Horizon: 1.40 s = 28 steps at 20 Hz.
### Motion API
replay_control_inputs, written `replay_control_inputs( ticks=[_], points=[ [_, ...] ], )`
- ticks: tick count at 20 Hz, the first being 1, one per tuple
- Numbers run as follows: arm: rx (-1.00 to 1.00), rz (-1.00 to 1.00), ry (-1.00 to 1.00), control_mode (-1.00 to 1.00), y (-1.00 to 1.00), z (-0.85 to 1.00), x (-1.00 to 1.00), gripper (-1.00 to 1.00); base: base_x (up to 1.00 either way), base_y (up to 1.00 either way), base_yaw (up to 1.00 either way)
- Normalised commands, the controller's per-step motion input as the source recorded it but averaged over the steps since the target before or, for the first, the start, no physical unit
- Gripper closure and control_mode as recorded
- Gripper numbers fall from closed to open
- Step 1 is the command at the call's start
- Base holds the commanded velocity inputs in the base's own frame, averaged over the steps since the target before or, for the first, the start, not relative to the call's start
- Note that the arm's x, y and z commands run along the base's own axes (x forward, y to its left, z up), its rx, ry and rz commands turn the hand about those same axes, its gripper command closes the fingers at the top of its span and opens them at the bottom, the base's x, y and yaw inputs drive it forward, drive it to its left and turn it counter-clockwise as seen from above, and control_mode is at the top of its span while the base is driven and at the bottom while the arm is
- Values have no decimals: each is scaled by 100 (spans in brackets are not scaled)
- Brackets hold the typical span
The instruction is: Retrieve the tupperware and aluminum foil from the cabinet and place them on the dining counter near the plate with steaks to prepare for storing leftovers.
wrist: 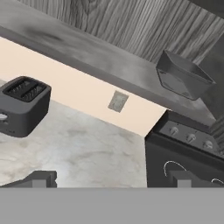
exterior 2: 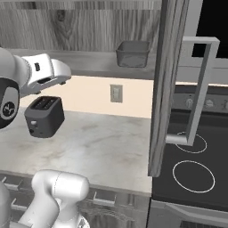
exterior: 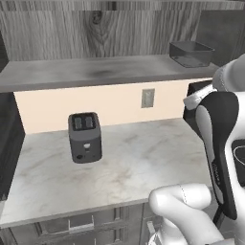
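Note:
The cabinet (exterior: 95, 72) stands open above the worktop, with a grey plank shelf and a wood-grain back. The tupperware (exterior: 191, 53) (exterior 2: 132, 53) (wrist: 183, 77), a small dark grey open tub, sits at the right end of that shelf. My gripper (wrist: 113, 179) is open and empty, its fingertips (wrist: 43, 178) far apart. It hangs over the worktop, below and to the left of the tub and well short of it. The hand (exterior 2: 46, 73) sits just under shelf height. The aluminum foil, the dining counter and the plate with steaks are out of view.
A black two-slot toaster (exterior: 85, 137) (exterior 2: 43, 116) stands on the white marbled worktop (exterior: 134, 162). The open cabinet door (exterior 2: 167, 89) with its bar handle (exterior 2: 200, 89) juts out at the right. Beyond it lies a black stove (exterior 2: 191, 169). A wall outlet (exterior: 148, 98) sits under the shelf.

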Motion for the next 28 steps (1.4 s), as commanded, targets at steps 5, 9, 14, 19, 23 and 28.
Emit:
replay_control_inputs(
  ticks=[5,9,14,19,23,28],
  points=[
    [0,-4,0,-100,-4,0,13,-100,33,0,0],
    [2,-17,-11,-100,-18,0,26,-100,0,0,0],
    [7,-14,-15,-100,-26,0,32,-100,0,0,0],
    [10,-3,-12,-100,-19,1,39,-100,0,0,0],
    [8,0,0,-100,-12,26,55,-100,0,0,0],
    [2,0,3,-100,-14,37,55,-100,0,0,0]
  ],
)
